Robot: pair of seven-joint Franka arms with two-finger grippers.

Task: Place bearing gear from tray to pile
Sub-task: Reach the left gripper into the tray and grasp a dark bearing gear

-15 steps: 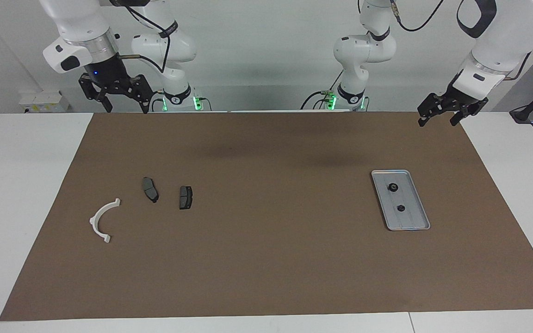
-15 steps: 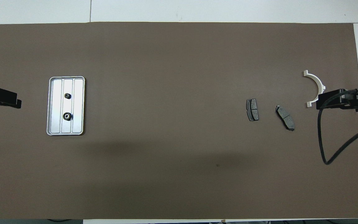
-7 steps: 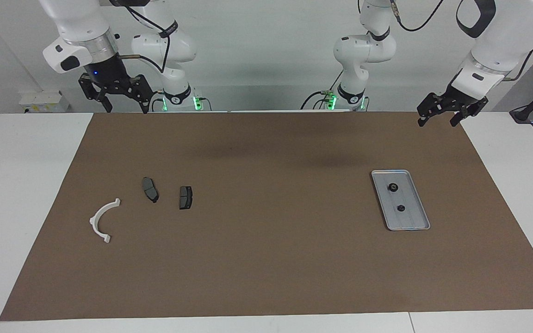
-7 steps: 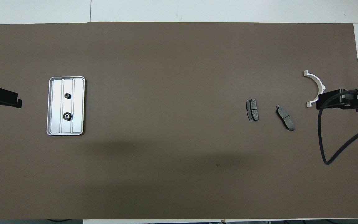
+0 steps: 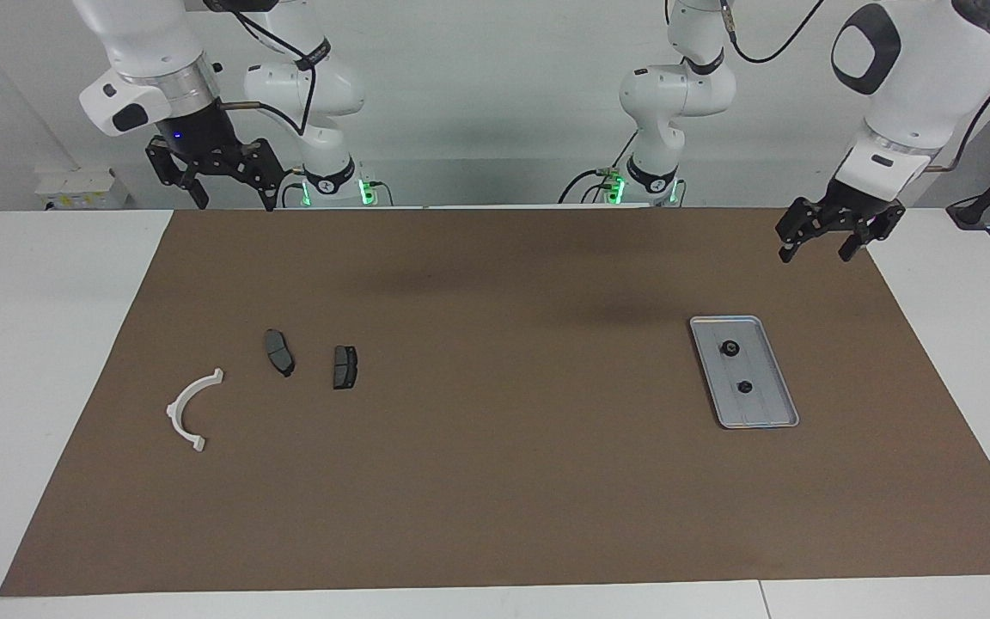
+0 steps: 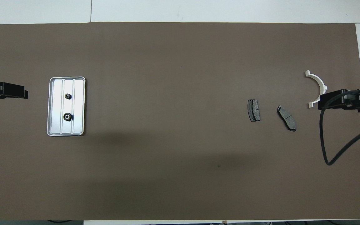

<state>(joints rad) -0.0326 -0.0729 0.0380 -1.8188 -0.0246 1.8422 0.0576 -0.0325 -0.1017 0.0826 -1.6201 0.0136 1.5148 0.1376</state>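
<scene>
two arms raised above parts on brown mat

both arms are cut off overhead. left gripper (image 5: pixel 830 238) and right gripper (image 5: pixel 220 182): fingers open, empty. two small black bearing gears (image 5: pixel 730 348) lie in the ridged silver metal tray (image 5: pixel 766 419), well apart from the pile (image 5: pixel 275 375).

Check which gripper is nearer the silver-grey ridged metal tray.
Left. The left gripper hangs at the tray's end of the table; the right gripper waits at the other end.

White table (image 5: pixel 48 344), brown mat (image 5: pixel 495 499), pale wall (image 5: pixel 478 69)
</scene>
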